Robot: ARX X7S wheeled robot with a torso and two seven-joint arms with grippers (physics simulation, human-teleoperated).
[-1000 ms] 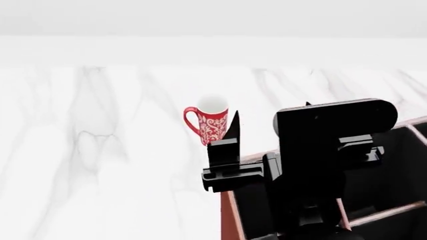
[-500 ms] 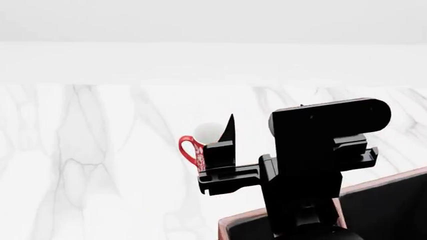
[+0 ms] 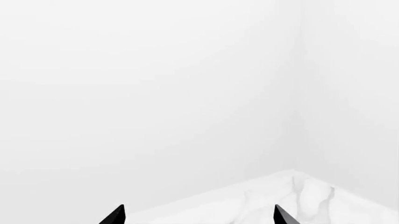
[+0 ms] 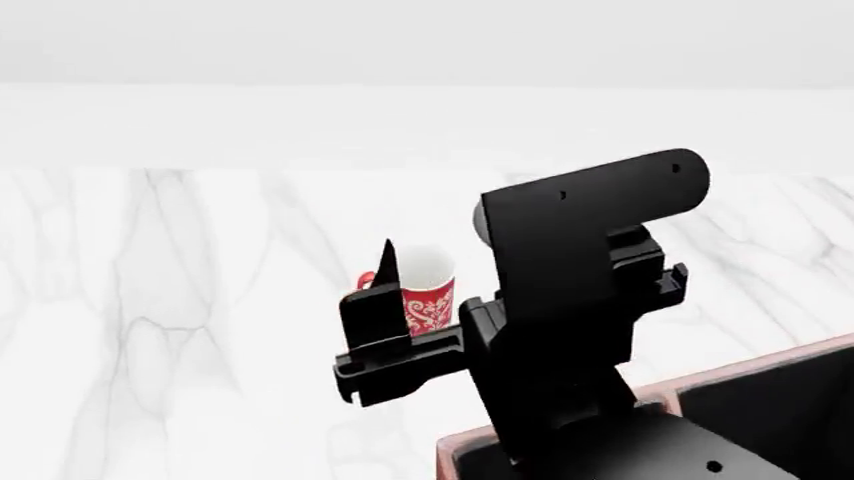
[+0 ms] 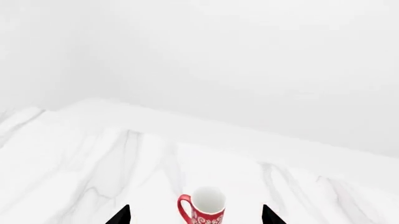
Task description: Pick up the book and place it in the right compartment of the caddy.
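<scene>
The book is out of view in every frame. The caddy (image 4: 767, 368) shows only as a reddish-brown corner with a pinkish rim and black lining at the head view's bottom right. My right gripper (image 4: 514, 262) is raised above the caddy's near corner. One black fingertip (image 4: 387, 258) shows, and the arm hides the other. In the right wrist view my right gripper (image 5: 195, 218) is open and empty, with a red patterned mug (image 5: 206, 206) farther off between its tips. My left gripper (image 3: 199, 217) is open and empty, facing a white wall corner.
The red mug (image 4: 430, 290) stands upright on the white marble table (image 4: 200, 330), beyond my right gripper and left of the caddy. A plain white wall (image 4: 427, 50) runs behind the table. A marble surface edge (image 3: 299, 196) shows in the left wrist view.
The head view tilted up, so the caddy dropped towards the bottom. My right arm then swung left and rolled. The mug now shows right of the visible fingertip.
</scene>
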